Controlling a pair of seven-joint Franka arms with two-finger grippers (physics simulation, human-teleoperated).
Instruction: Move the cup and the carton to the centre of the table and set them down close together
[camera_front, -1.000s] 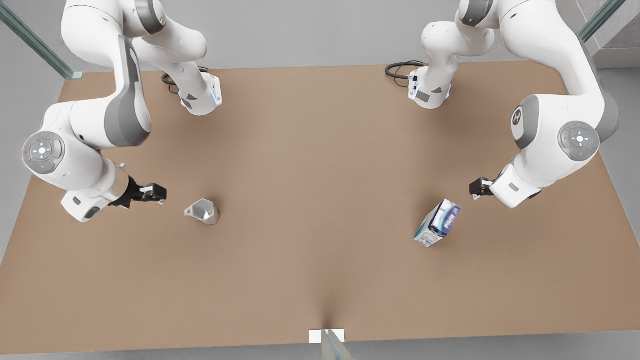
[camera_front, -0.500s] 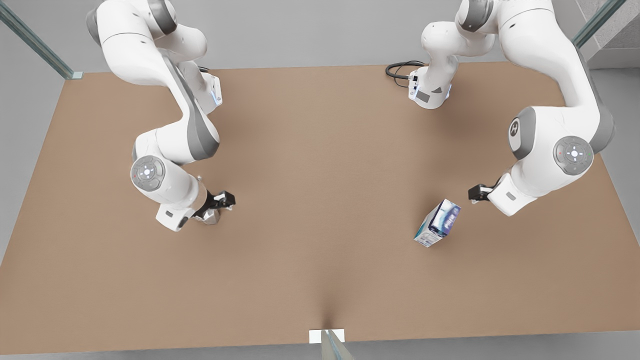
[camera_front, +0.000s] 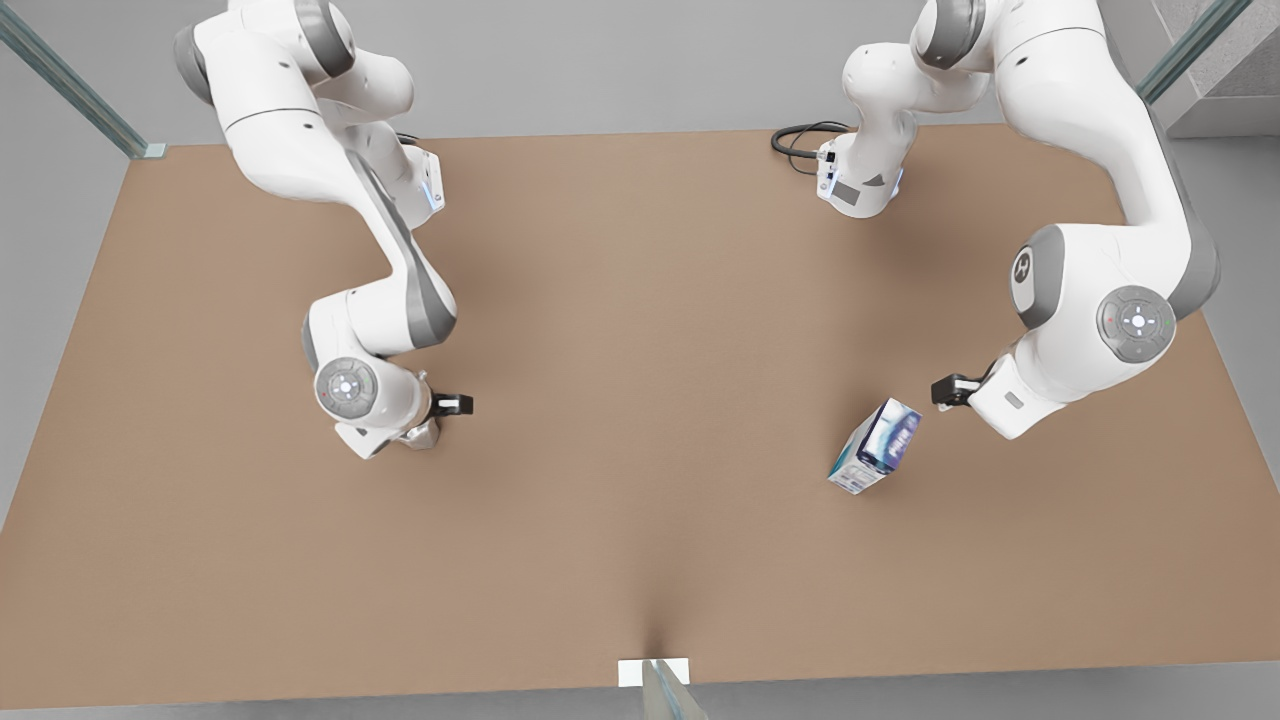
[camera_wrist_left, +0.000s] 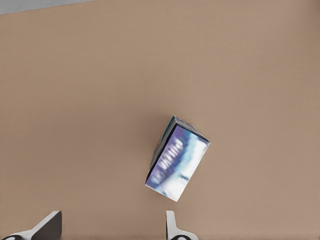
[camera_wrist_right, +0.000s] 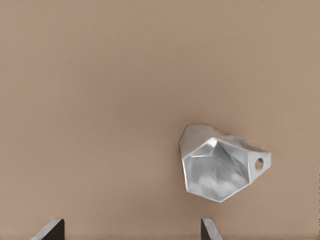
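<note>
Two arms, front view: right gripper (camera_front: 440, 412) poised over the cup (camera_front: 420, 436) toward the table's (camera_front: 640, 330) left edge; left gripper (camera_front: 945, 392) just beside the carton (camera_front: 876, 446) toward its right edge.
Left wrist view: fingers (camera_wrist_left: 175, 230) spread wide, carton ahead, long axis skewed.
Right wrist view: fingers (camera_wrist_right: 50, 231) wide, cup ahead, off toward one finger.

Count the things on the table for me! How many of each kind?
Cups: 1, the silvery cup
Cartons: 1, the blue carton
Robot arms with grippers: 2, the left gripper and the right gripper
Total: 4
</note>
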